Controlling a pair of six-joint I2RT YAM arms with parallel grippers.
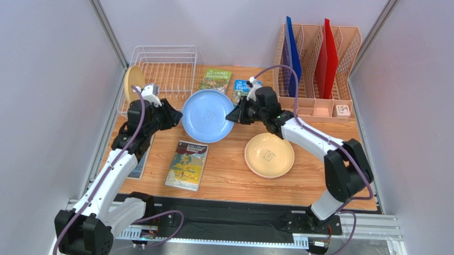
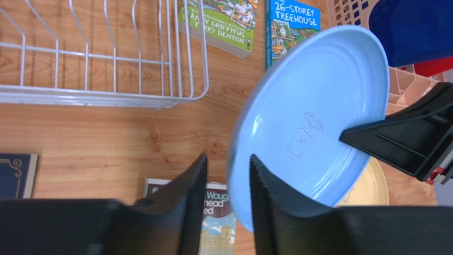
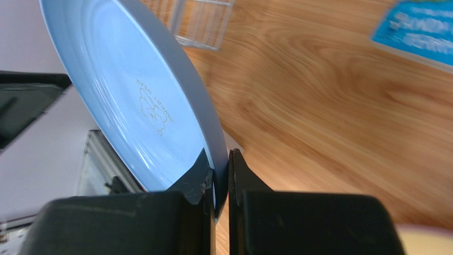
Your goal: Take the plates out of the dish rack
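While the blue plate (image 1: 208,116) hangs tilted off the table (image 1: 227,181), just right of the rack (image 1: 169,51), I have it by one rim only. My right gripper (image 3: 219,162) is clamped on the plate's right edge, one finger on the hollow face and one on the back, with no gap showing. My left gripper (image 2: 227,159) stands at the opposite rim with its jaws apart. The edge passes between them and lies close against one finger, with open air to the other, so that side is not gripping.

Around the plate, room is tight on the far side. The green book (image 1: 215,80) lies just beyond the far rim, and the blue book (image 1: 242,85) sits beside it, partly under my right wrist. The rack's near right corner is close to the plate's left edge and to my left wrist.

Toward me there is more space. A flat cream plate (image 1: 269,155) rests on the wood near the blue plate's right front, their rims close but apart in the top view. A third book (image 1: 186,164) lies toward the near left, and a strip of bare wood runs between it and the flat cream plate.

An upright cream plate (image 1: 133,83) leans at the rack's left end. The organiser (image 1: 339,58) stands at the far right, well apart.
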